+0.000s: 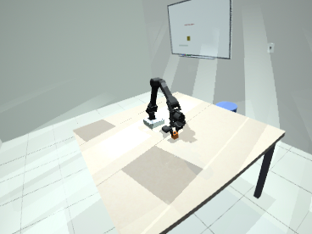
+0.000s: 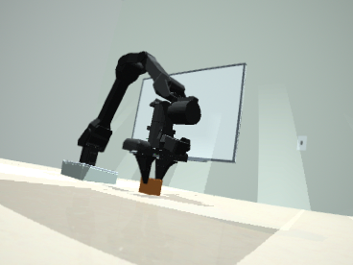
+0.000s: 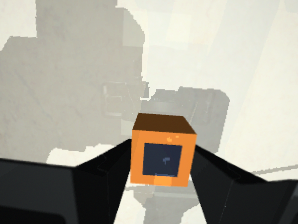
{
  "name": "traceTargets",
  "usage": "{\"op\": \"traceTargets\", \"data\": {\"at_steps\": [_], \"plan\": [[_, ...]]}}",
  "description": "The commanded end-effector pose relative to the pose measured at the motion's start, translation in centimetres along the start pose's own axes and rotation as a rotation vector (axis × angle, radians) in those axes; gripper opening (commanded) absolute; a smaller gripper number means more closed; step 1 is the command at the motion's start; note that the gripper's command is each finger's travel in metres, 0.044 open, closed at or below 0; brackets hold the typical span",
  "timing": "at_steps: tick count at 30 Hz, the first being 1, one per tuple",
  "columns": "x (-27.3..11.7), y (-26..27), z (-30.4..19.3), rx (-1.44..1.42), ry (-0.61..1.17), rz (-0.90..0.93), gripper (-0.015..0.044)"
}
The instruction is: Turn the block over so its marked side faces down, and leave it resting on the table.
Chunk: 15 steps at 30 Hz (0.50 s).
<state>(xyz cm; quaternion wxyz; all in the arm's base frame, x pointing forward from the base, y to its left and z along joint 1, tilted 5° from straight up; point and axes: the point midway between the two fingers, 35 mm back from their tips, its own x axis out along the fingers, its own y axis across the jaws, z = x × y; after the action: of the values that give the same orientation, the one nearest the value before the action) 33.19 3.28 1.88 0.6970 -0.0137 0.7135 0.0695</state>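
The orange block (image 1: 175, 136) (image 2: 151, 187) (image 3: 162, 181) is at the table's surface, upright. Its marked side, a dark blue square (image 3: 162, 160) with an orange border, faces up toward the wrist camera. My gripper (image 3: 160, 146) (image 2: 152, 180) points down and is shut on the block, one finger on each side of it. In the exterior view the block's lower edge is at or very close to the table (image 1: 216, 144) (image 2: 58, 221); a small gap cannot be ruled out. The block's underside is hidden.
The arm's pale base (image 1: 153, 122) (image 2: 88, 173) stands on the table behind the block. A whiteboard (image 1: 201, 30) (image 2: 216, 110) hangs on the wall. A blue round object (image 1: 226, 107) is beyond the table's far edge. Shadows of the arm fall around the block.
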Motion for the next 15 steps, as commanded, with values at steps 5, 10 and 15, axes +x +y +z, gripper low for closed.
{"op": "traceTargets", "data": {"at_steps": [5, 10, 15], "plan": [[-2.23, -0.06, 0.23, 0.001, -0.019, -0.005, 0.0], [-1.91, -0.09, 0.34, 0.002, -0.09, -0.006, 0.0], [-1.63, -0.12, 0.41, 0.002, -0.171, -0.006, 0.0]]}}
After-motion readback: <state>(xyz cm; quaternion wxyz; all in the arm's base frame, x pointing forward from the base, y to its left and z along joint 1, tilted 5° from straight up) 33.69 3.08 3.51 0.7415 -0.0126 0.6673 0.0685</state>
